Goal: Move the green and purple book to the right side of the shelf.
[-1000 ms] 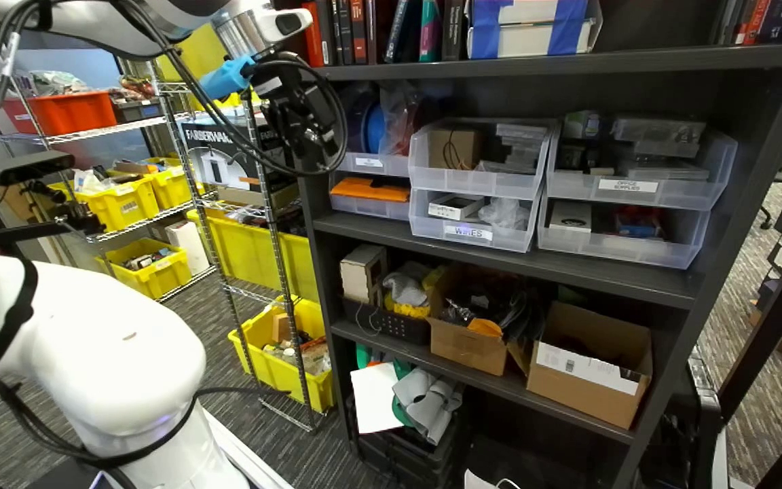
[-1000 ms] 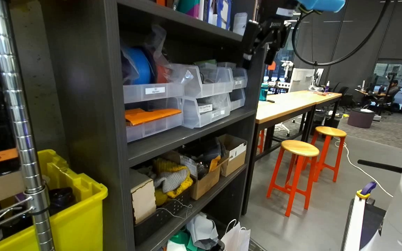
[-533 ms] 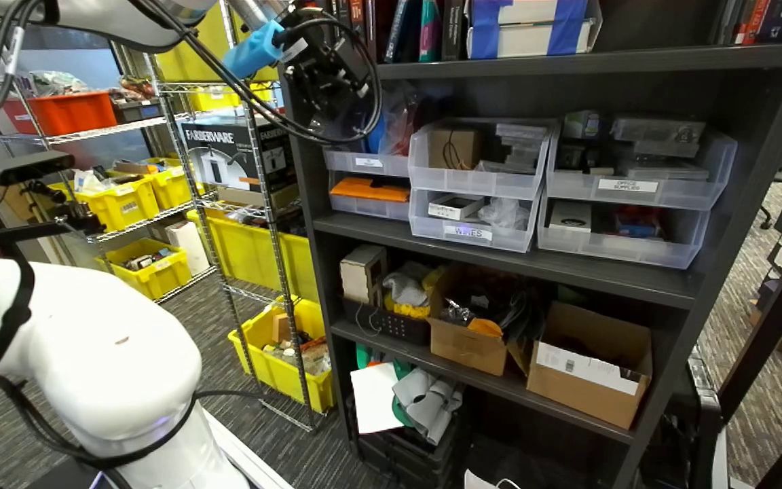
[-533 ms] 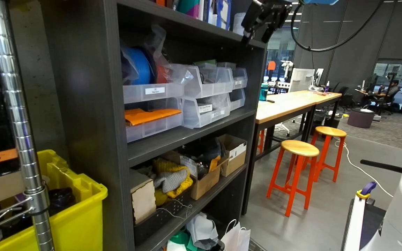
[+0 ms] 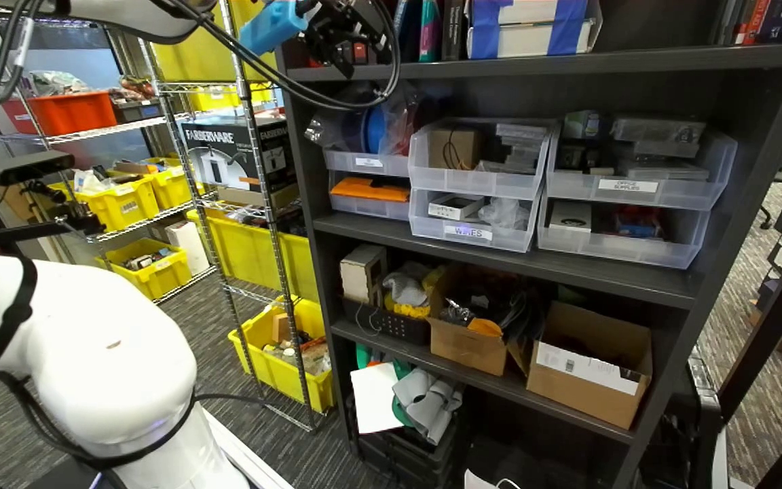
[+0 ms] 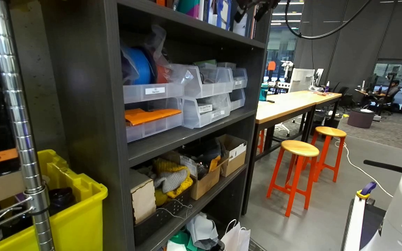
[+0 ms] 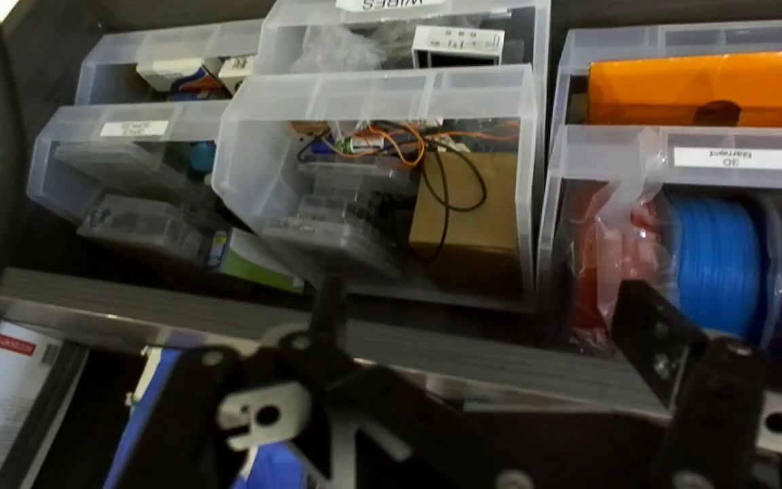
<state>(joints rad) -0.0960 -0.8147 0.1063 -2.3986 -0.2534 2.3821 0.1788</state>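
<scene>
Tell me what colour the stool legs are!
Bright orange; the stool legs show best in an exterior view.

From my end, the tall black-brown wood-grained shelf (image 6: 187, 138) looks matt and the round silver metal post (image 6: 21, 122) glossy.

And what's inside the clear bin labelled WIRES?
Near the front of the WIRES bin, a white box and crumpled clear plastic show. The bin stacked above hides the back; what lies there can't be seen.
</scene>
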